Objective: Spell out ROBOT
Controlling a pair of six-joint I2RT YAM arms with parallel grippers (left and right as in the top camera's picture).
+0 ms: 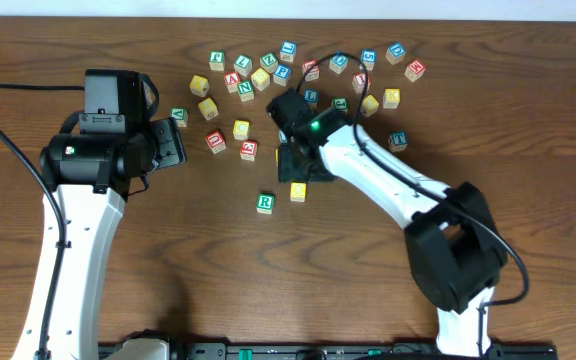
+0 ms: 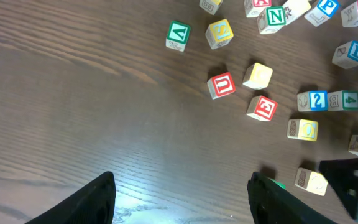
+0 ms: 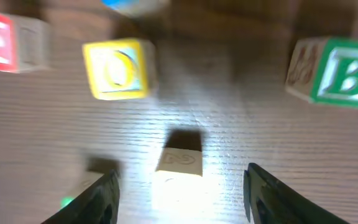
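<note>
- Two fingers of the right gripper [image 3: 180,186] stand wide apart and hold nothing. They straddle a pale yellow wooden cube [image 3: 180,158] without touching it, and a crooked descent could clip an edge and spin it.
- Overhead, what seems the same cube sits at 3 o'clock of the green-lettered R cube [image 1: 265,203], just beside it. Both lie at 6 o'clock of the loose heap of letter cubes [image 1: 298,75], so any shove here could knock R askew and spoil the row.
- Glare washes out the straddled cube's top face, so its letter cannot be read. If it is not O, the word goes wrong.
- From the wrist, a yellow O cube [image 3: 118,68] lies at 11 o'clock of the gripper and a green B cube [image 3: 340,78] at 1 o'clock. Lookalike cubes invite a wrong pick.
- At 9 o'clock the left gripper [image 2: 180,186] hangs wide and empty over the brown wooden table [image 2: 73,93]. If both arms reach for the row, they could collide.
</note>
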